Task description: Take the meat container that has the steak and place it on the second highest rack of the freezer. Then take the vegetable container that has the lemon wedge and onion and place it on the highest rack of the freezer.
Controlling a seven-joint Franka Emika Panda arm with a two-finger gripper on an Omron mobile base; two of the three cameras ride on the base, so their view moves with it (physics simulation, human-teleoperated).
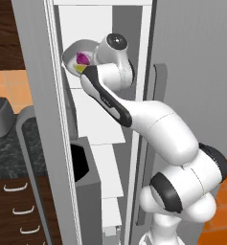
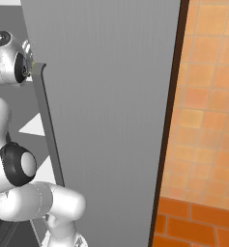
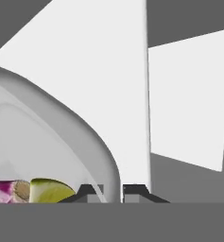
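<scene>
The freezer stands open, its grey door on my left. My arm reaches in among the white inner shelves. My gripper is shut on the rim of the white vegetable container, held high in the upper part of the freezer. In it lie the purple onion and the yellow-green lemon wedge. In the hand view the container's rim runs between the fingertips of my gripper, with the onion and lemon wedge just inside. Which rack the container is level with I cannot tell.
A dark bin sits low in the freezer's left side. Left of the freezer is a dark counter with a grey appliance and wooden drawers. The long door handle is near my arm. Orange tiles lie to the right.
</scene>
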